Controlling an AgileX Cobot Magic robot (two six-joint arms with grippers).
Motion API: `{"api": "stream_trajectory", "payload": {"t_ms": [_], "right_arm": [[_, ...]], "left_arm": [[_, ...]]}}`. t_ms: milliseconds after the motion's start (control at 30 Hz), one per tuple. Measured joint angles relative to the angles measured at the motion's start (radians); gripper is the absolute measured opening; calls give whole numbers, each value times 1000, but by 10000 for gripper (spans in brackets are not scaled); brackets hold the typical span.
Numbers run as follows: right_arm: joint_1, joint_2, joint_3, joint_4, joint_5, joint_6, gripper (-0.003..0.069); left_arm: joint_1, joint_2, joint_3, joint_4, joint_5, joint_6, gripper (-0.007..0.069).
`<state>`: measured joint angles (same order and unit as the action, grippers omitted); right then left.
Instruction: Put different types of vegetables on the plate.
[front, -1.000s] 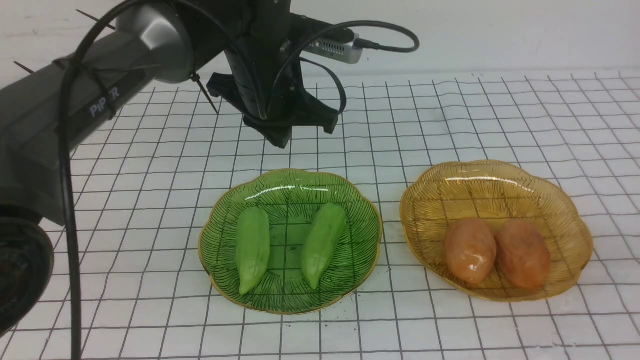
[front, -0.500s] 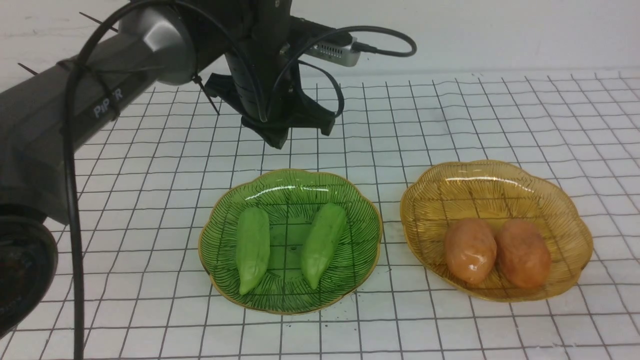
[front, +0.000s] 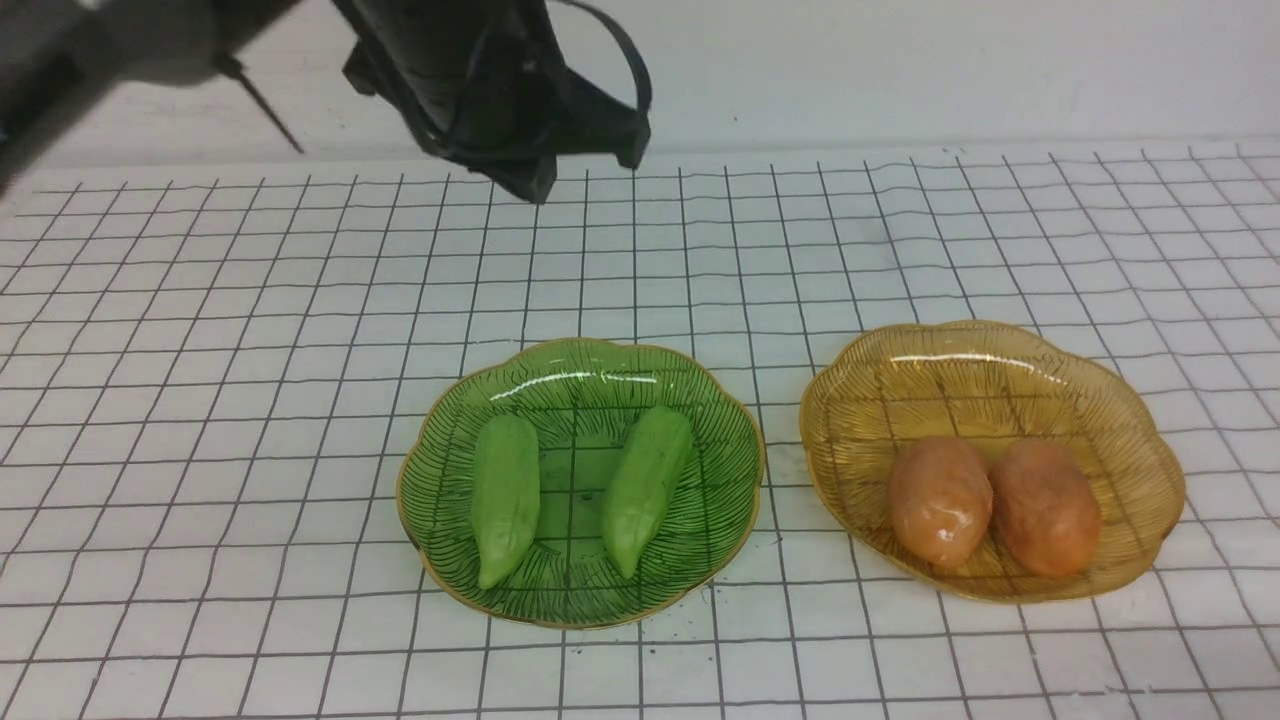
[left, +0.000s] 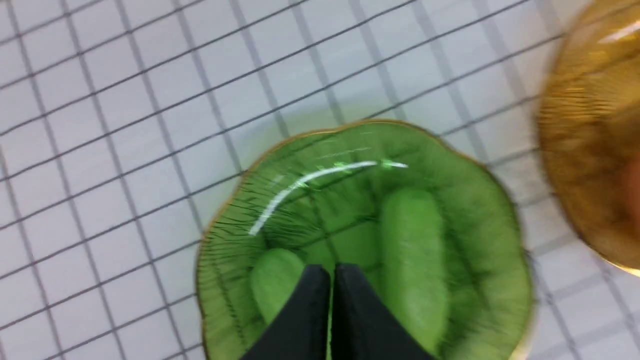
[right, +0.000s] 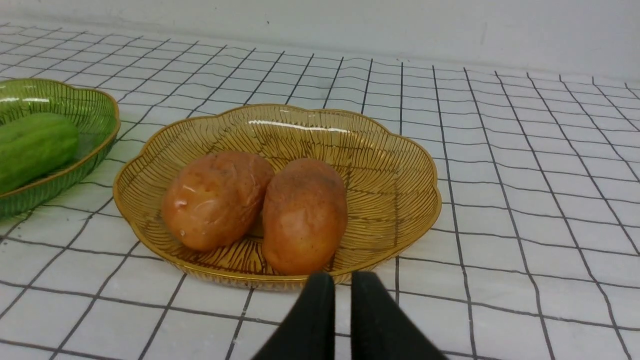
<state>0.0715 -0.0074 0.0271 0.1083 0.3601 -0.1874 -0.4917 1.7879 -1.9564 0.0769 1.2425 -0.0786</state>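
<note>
Since a moment ago my left gripper (front: 530, 185) has lifted high behind the green plate (front: 440, 450), jaws closed and empty. Both cucumbers (front: 505, 498) lie there; both potatoes (front: 940, 500) touch in the amber plate (front: 1140, 440). My right gripper (right: 336, 287) looks nearly closed, empty.

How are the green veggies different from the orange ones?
The green pods are long with pointy tips, and the orange ovals are round and fat. The pods lie apart in the green dish, while the ovals sit touching in the amber dish. Both kinds are smooth and shiny, two to a dish.
</note>
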Motion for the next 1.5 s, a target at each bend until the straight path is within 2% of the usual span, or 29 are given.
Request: {"api": "stream_trajectory", "payload": {"t_ms": [167,467,567,600,633,667,833,967,1133,1500], "right_arm": [[-14,0,-1,-24,6,0,46],[-14,0,-2,-25,7,0,46],[-14,0,-2,-26,7,0,46],[-14,0,-2,-26,7,0,46],[-14,0,-2,-26,7,0,46],[-14,0,-2,-26,7,0,46],[-14,0,-2,-26,7,0,46],[-14,0,-2,-26,7,0,46],[-14,0,-2,-26,7,0,46],[-14,0,-2,-26,7,-5,46]], "left_arm": [[0,-257,248,-140,7,97,-8],[0,-679,689,-91,5,153,-8],[0,-827,833,-69,-50,151,-8],[0,-889,894,-61,-105,143,-8],[0,-1017,1017,-53,-225,113,-8],[0,-1033,1032,-53,-242,108,-8],[0,-1455,1404,-44,-745,-29,-8],[0,-1632,1513,-30,-953,-95,-8],[0,-1651,1517,-30,-973,-118,-8],[0,-1651,1526,-27,-772,-120,-8]]}}
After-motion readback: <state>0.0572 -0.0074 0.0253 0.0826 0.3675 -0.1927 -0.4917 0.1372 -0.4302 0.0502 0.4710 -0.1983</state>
